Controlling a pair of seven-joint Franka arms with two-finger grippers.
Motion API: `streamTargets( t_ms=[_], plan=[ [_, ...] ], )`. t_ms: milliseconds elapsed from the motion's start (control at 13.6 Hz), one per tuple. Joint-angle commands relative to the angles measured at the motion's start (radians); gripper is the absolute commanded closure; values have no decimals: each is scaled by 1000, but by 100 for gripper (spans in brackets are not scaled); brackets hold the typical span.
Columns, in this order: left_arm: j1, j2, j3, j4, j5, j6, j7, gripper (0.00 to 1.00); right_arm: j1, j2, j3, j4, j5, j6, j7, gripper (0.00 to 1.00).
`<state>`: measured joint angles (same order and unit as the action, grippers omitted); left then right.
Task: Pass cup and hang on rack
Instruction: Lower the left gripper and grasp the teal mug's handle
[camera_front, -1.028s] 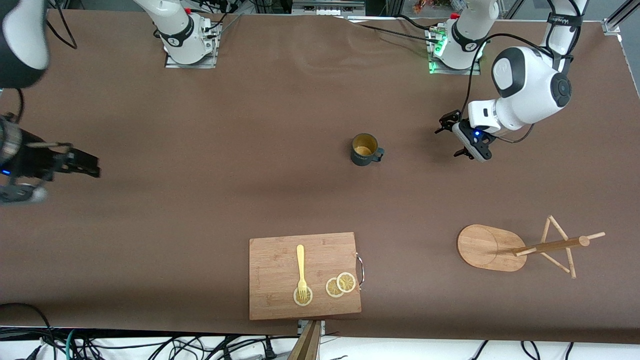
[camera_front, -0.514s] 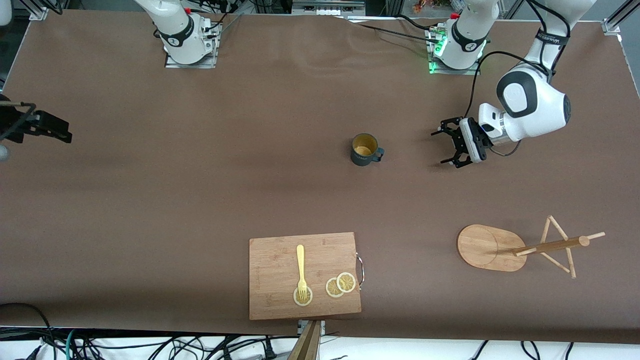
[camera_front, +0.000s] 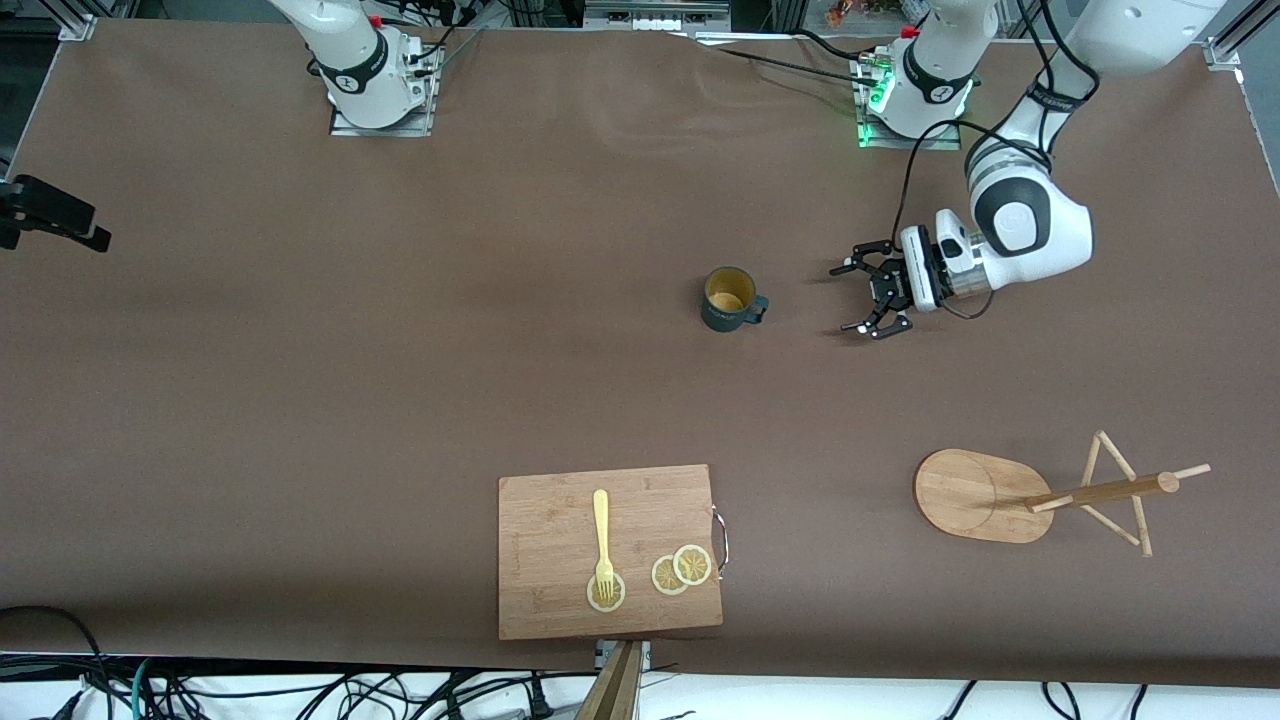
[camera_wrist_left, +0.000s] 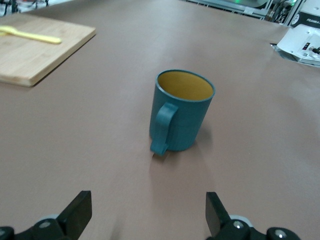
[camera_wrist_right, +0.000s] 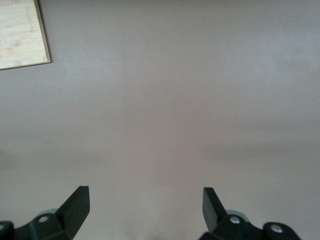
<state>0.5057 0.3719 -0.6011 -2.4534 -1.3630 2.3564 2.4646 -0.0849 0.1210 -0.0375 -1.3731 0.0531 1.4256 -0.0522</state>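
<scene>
From my screen the smooth teal mug (camera_front: 729, 299) sits upright mid-counter (camera_front: 400, 350), loop handle facing my left pincer (camera_front: 852, 299), spread wide just beside it. Right pincer (camera_wrist_right: 145, 207) gapes empty over bare brown matting. Bamboo mug tree (camera_front: 1050, 494) stands nearer the camera.

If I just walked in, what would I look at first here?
Probably the little teal cup standing alone mid-table, its handle turned toward the left end effector, which is open and low beside it, not touching. Next, the bamboo rack toward the left arm's end, nearer the front camera, and the cutting board with a yellow fork and lemon slices. The right end effector waits, open, at the right arm's end.
</scene>
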Motion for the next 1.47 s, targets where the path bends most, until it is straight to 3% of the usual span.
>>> streamTargets(
  t_ms=[0, 440, 734, 881, 1028, 1101, 1321, 1394],
  plan=[
    [-54, 74, -6, 21, -151, 4, 172, 0, -6, -26, 11, -37, -13, -10, -3, 0],
    [-176, 214, -5, 89, -407, 4, 398, 0, -6, -18, 16, -43, -59, -14, -6, 0],
    [-207, 251, -3, 132, -442, 6, 421, 1, -4, -12, 16, -35, -67, -16, -5, 0],
    [-213, 254, -2, 143, -444, 9, 428, 28, -1, -14, 19, -35, -67, -17, -2, 0],
    [-213, 254, -2, 143, -441, 9, 439, 67, -1, -14, 16, -38, -70, -13, 8, 0],
    [-213, 254, 0, 143, -443, 9, 451, 72, -3, -4, 11, -38, -68, -7, 6, 0],
    [-211, 254, 4, 143, -441, 9, 464, 100, 4, 8, 16, -32, -84, -4, 5, 0],
    [-210, 252, 4, 143, -443, 9, 465, 100, 8, 9, 19, -32, -88, -2, -1, 0]
  ],
)
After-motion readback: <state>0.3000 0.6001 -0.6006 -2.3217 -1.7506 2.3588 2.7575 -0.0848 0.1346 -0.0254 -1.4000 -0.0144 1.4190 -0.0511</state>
